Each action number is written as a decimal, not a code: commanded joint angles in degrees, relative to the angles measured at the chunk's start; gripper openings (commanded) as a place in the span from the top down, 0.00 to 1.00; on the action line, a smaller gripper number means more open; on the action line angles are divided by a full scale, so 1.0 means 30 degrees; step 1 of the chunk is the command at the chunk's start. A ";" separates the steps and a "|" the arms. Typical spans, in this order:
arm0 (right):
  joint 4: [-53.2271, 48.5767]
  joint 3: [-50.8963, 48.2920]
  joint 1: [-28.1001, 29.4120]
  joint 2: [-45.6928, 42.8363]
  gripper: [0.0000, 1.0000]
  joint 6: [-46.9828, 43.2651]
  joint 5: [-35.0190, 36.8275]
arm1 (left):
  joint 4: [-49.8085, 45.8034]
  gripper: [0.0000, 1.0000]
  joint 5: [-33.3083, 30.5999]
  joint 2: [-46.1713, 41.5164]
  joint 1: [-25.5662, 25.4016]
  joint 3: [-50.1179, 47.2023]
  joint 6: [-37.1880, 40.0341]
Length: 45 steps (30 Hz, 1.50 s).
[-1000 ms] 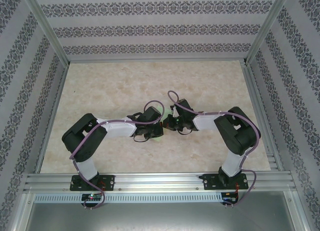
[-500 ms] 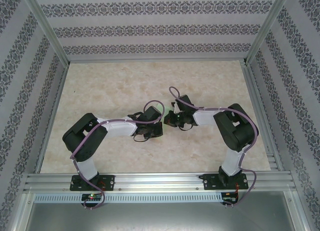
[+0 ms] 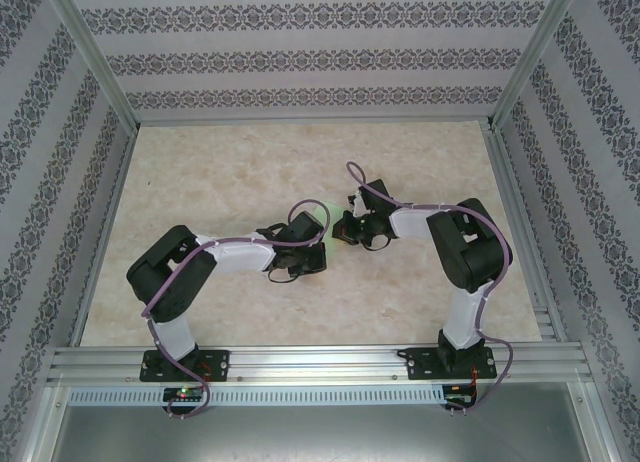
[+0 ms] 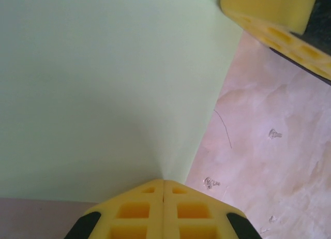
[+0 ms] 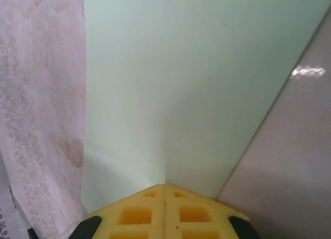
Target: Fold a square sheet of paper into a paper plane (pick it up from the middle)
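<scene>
The pale green sheet of paper (image 4: 103,84) spreads ahead of my left gripper (image 4: 164,181), whose yellow fingers are shut on its near edge. My right gripper (image 5: 165,185) is also shut on the paper (image 5: 181,84), and a faint crease rises from its pinch. From above, both grippers meet at mid-table, left (image 3: 308,244) and right (image 3: 350,230), with only a sliver of green paper (image 3: 321,215) showing between them. A finger of the right gripper (image 4: 269,16) shows at the left wrist view's top right. I cannot tell whether the paper has a paper plane's shape.
The beige marbled table (image 3: 250,172) lies inside patterned walls and an aluminium frame (image 3: 320,360) at the near edge. Small scuffs and a hair-like line (image 4: 223,128) mark the table next to the paper.
My right gripper has moved a little toward the far side, its wrist swinging with the paper. The left arm has barely moved. Both grips have stayed shut.
</scene>
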 commanded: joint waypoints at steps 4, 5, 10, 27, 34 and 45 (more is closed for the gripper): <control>0.0856 -0.0694 -0.0456 0.0786 1.00 -0.0096 0.2258 | -0.2209 1.00 -0.0001 -0.0588 -0.0327 -0.0081 0.0803; 0.1050 -0.1001 -0.0297 0.0668 1.00 0.0115 0.2100 | -0.1923 1.00 -0.0015 -0.1082 -0.0327 -0.0084 0.0976; 0.1410 -0.2156 0.0973 0.0033 1.00 0.0768 0.1998 | -0.0604 1.00 0.0003 -0.2644 -0.0323 -0.0281 0.1562; 0.1755 -0.3075 0.2537 -0.1188 1.00 0.1602 0.1815 | 0.0077 1.00 -0.0672 -0.0968 -0.0155 -0.0201 0.2563; 0.1389 -0.2335 0.2173 -0.1911 1.00 0.1368 0.2040 | -0.0232 1.00 -0.0910 -0.0261 -0.0093 0.0023 0.2767; 0.1256 -0.2098 0.2149 -0.3048 0.96 0.0749 0.1619 | -0.0142 1.00 -0.0907 -0.0448 -0.0034 -0.0011 0.2805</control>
